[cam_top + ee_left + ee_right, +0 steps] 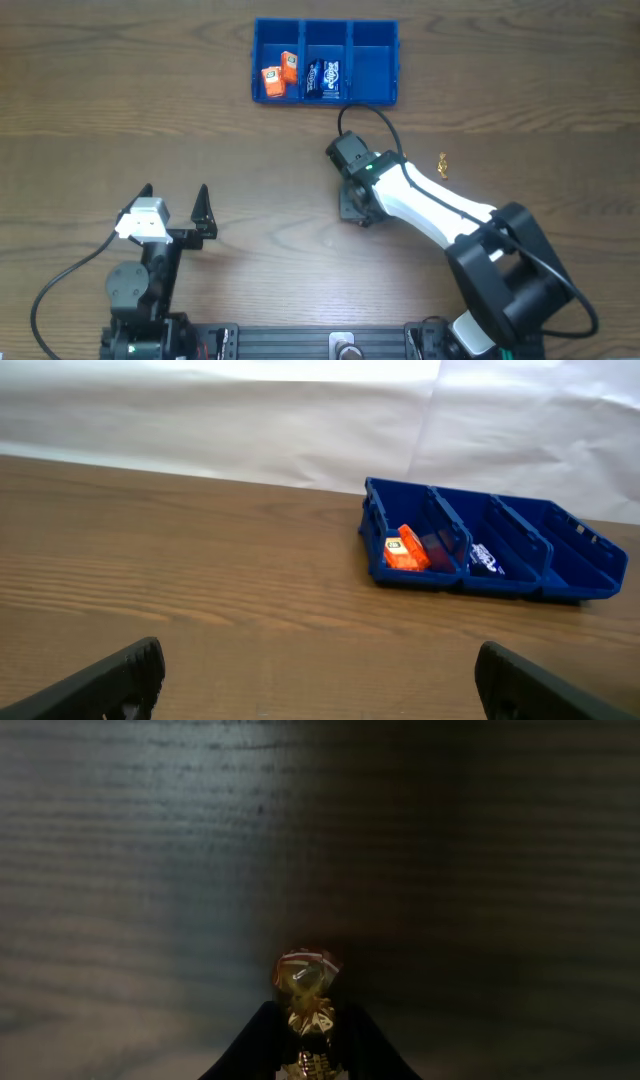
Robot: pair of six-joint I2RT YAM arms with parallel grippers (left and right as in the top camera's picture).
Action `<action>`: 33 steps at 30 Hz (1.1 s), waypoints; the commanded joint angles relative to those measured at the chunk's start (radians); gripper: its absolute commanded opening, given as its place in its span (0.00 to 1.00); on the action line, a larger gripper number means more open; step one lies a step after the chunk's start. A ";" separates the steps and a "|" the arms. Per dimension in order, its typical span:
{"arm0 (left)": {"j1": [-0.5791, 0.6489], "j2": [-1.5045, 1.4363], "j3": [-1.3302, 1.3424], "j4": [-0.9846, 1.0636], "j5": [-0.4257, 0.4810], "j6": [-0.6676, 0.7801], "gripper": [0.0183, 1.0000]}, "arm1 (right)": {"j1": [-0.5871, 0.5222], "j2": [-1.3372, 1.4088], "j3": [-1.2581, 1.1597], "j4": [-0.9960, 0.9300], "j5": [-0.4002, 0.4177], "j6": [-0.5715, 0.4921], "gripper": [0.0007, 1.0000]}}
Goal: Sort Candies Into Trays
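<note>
Here, wooden table [250, 140], white backdrop [200, 410]; left hand [175, 192] spread, right hand [310, 1020] pinching gold candy [305, 975].

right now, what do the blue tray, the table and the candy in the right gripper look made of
blue tray: looks like moulded hard plastic, smooth with a slight sheen, thin divider walls.
table: wood or wood-look laminate, brown grain lines, matte.
candy in the right gripper: probably a crinkly gold foil or cellophane wrapper, with shiny highlights and a twisted end.
</note>
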 commanded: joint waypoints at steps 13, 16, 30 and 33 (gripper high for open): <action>0.004 -0.006 -0.019 -0.034 0.018 0.011 1.00 | -0.198 0.237 0.974 -0.239 0.178 -0.229 0.20; 0.004 -0.006 -0.019 -0.034 0.018 0.011 1.00 | -0.223 0.364 1.088 -0.235 0.186 -0.232 0.20; 0.004 -0.006 -0.019 -0.034 0.018 0.011 1.00 | -0.307 0.510 1.115 -0.171 0.192 -0.232 0.34; 0.004 -0.006 -0.019 -0.034 0.018 0.011 1.00 | -0.306 0.510 1.114 -0.174 0.191 -0.248 0.62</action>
